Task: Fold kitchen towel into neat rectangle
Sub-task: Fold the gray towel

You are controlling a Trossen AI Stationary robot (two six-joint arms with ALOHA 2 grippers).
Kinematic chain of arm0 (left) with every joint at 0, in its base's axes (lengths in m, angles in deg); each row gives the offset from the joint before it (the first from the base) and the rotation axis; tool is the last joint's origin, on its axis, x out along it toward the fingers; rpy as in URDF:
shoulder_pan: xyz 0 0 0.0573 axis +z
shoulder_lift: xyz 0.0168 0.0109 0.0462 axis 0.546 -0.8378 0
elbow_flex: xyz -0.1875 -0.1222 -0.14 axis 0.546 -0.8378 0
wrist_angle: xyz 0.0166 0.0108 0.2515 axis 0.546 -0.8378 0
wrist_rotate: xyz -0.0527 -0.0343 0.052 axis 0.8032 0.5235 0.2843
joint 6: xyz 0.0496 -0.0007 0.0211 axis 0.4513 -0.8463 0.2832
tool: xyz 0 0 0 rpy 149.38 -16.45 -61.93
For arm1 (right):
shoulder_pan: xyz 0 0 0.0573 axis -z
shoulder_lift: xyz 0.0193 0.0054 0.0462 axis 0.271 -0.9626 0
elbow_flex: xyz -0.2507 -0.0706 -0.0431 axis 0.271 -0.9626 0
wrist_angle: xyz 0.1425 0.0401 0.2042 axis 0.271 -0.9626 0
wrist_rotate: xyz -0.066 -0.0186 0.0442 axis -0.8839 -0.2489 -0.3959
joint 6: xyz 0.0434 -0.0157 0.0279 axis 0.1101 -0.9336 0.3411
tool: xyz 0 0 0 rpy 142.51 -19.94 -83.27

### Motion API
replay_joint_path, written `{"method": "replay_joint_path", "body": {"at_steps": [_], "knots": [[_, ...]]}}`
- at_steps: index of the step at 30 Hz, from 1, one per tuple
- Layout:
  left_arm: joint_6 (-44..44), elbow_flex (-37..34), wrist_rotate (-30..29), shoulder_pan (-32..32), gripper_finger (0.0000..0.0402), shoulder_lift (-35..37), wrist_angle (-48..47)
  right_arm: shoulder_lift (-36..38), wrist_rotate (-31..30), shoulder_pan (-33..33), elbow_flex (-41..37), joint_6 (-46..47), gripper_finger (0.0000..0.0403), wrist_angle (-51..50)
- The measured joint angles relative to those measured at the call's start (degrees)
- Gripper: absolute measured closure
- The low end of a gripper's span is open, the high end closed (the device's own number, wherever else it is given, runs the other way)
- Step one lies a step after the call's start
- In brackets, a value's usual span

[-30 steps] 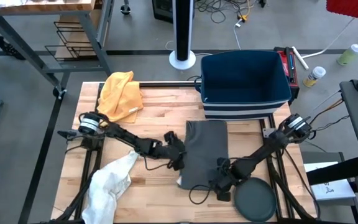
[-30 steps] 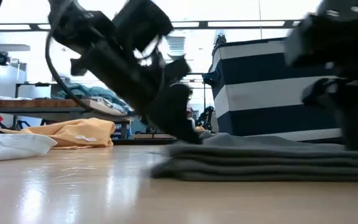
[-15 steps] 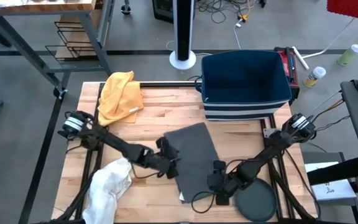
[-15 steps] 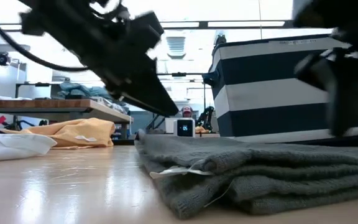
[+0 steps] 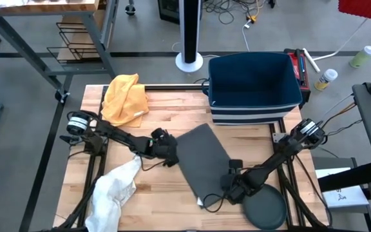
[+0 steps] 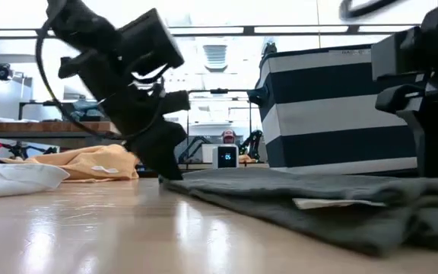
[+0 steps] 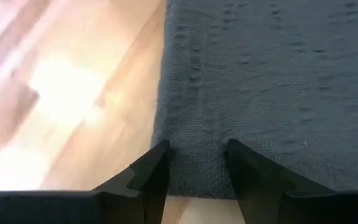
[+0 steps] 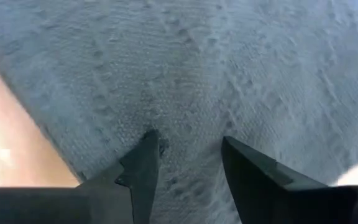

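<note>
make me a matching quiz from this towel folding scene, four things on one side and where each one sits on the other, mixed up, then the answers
Things:
1. grey towel
2. yellow cloth
3. white cloth
4. navy striped bin

Places:
A. far left corner of the table
B. near left edge, beside the left arm
C. far right of the table, behind the towel
D. middle of the table, between the two grippers

Pairs: 1-D, 2-A, 3-B, 4-C
</note>
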Motion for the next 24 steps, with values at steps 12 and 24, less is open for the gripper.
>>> {"method": "replay_joint_path", "body": {"at_steps": [12,24], "knots": [[-23.01,-2.45,-7.11,-24.76,0.0248,10.47,0.54,4.26,-4.35,-1.32,-0.32,5.42,0.0234,12.12],[-4.99,-2.09,2.02,-9.29,0.0248,2.47,5.76,-1.61,4.13,0.91,-0.79,3.89,0.0234,8.57]]}}
